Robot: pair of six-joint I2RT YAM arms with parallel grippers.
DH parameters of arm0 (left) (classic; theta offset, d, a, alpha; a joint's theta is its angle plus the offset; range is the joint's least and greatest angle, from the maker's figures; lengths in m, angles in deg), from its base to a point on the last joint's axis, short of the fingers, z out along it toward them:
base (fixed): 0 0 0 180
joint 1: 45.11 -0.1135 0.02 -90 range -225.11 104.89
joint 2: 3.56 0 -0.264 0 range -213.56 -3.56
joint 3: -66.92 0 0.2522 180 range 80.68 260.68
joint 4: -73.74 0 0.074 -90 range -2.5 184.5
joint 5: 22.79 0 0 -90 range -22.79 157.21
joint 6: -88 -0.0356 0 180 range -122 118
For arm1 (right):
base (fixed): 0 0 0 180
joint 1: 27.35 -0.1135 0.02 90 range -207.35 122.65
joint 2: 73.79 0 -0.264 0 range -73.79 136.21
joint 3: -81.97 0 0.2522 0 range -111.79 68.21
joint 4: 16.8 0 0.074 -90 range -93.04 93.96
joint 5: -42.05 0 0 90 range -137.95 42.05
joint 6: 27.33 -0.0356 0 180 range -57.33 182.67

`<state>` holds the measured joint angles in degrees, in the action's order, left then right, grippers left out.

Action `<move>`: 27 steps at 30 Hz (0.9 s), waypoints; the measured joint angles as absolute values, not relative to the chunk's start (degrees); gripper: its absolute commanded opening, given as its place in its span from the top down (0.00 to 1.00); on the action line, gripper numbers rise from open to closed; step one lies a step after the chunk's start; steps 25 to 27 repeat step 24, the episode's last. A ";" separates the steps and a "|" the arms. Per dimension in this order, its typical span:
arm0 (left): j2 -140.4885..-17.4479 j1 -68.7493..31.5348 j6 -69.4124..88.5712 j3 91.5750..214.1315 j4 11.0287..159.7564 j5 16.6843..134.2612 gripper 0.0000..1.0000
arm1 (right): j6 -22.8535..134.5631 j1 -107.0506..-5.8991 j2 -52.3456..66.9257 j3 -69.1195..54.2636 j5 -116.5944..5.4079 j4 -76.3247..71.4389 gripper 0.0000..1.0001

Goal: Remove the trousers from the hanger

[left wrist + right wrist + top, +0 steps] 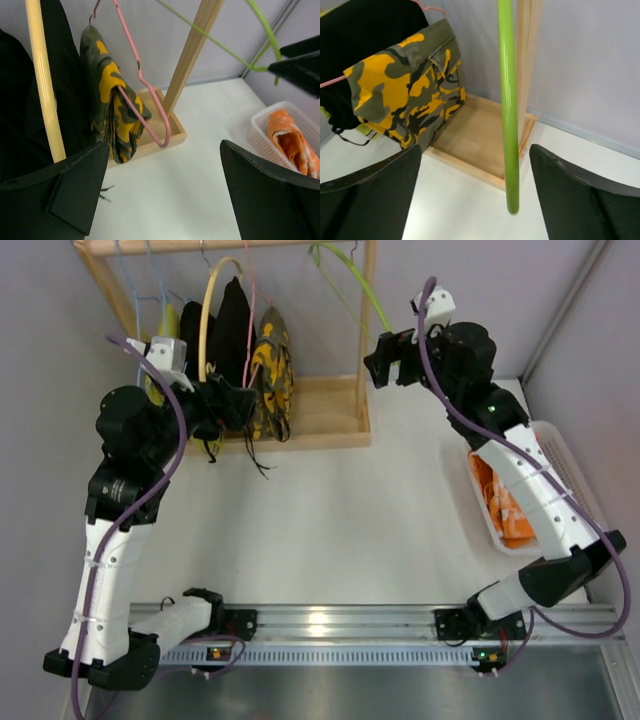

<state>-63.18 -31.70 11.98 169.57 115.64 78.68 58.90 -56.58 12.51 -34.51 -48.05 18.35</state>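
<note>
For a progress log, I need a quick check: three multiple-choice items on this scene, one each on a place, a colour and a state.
1. Where are the trousers? A over the rack's rail B in the white basket C on the table
2. The wire hanger carrying the camouflage garment is: A pink B blue C white
3. The right end effector is: A open B shut on cloth C shut on the rail
Key: B, orange cloth lies in the basket; A, pink wire shows; A, its fingers stand apart, green hanger ungripped.
</note>
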 measured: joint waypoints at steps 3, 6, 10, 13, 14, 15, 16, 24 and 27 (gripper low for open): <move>-62.91 -31.70 8.87 169.46 119.88 78.94 0.01 | 59.55 -55.60 7.64 -31.49 -49.52 19.24 0.01; -62.06 -31.70 4.81 168.69 124.93 79.88 0.01 | 59.95 -53.72 1.45 -28.26 -51.48 20.03 0.00; -60.75 -31.70 -0.57 166.86 132.51 82.89 0.01 | 60.19 -50.96 -7.14 -23.39 -54.41 21.47 0.01; -60.16 -31.70 -3.26 164.49 137.41 83.20 0.01 | 60.65 -48.89 -12.14 -19.19 -56.79 23.40 0.01; -60.05 -31.70 -4.04 163.38 139.31 82.74 0.01 | 61.00 -48.17 -13.50 -17.79 -57.34 24.42 0.01; -59.90 -31.70 -4.90 162.13 140.75 82.02 0.01 | 61.61 -47.14 -15.12 -15.89 -58.06 25.58 0.01; -59.75 -31.70 -5.53 160.93 142.22 80.97 0.01 | 62.24 -46.18 -16.45 -14.14 -58.63 26.89 0.00; -55.81 -31.70 -9.44 154.05 149.95 74.19 0.01 | 67.25 -42.42 -22.98 -3.74 -60.44 39.07 0.01; -55.81 -31.70 -9.44 154.05 149.95 74.19 0.01 | 67.25 -42.42 -22.98 -3.74 -60.44 39.07 0.01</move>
